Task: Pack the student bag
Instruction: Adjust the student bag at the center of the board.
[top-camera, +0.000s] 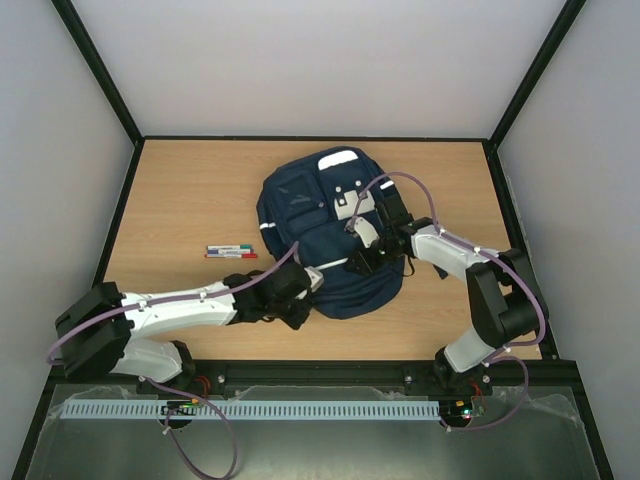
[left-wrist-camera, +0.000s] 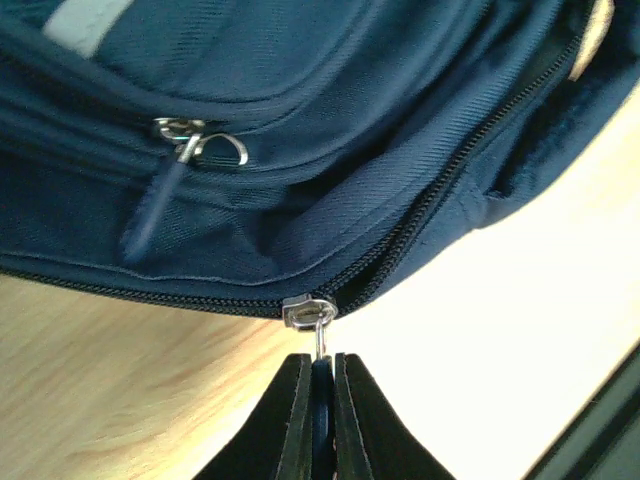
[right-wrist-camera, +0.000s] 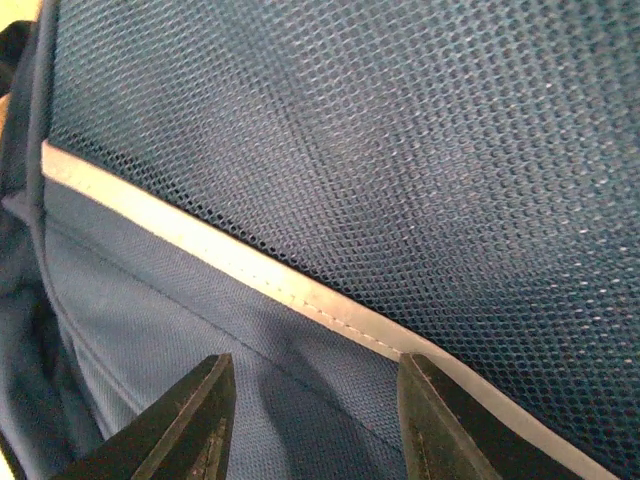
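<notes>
The student bag (top-camera: 318, 225), navy with white stripes, lies flat in the middle of the table. My left gripper (left-wrist-camera: 320, 372) is at the bag's near edge, shut on the dark pull tab that hangs from the silver zipper slider (left-wrist-camera: 308, 311); the zipper beyond the slider gapes a little. In the top view this gripper (top-camera: 303, 287) sits at the bag's lower left corner. My right gripper (top-camera: 358, 258) rests over the bag's right side. Its jaws (right-wrist-camera: 315, 405) are part shut on the blue fabric, below a pale reflective stripe (right-wrist-camera: 250, 270) and a mesh panel (right-wrist-camera: 420, 140).
Three marker pens (top-camera: 232, 250) lie side by side on the wooden table left of the bag. A second silver zipper slider (left-wrist-camera: 190, 138) sits on an upper pocket seam. Black frame rails border the table on all sides.
</notes>
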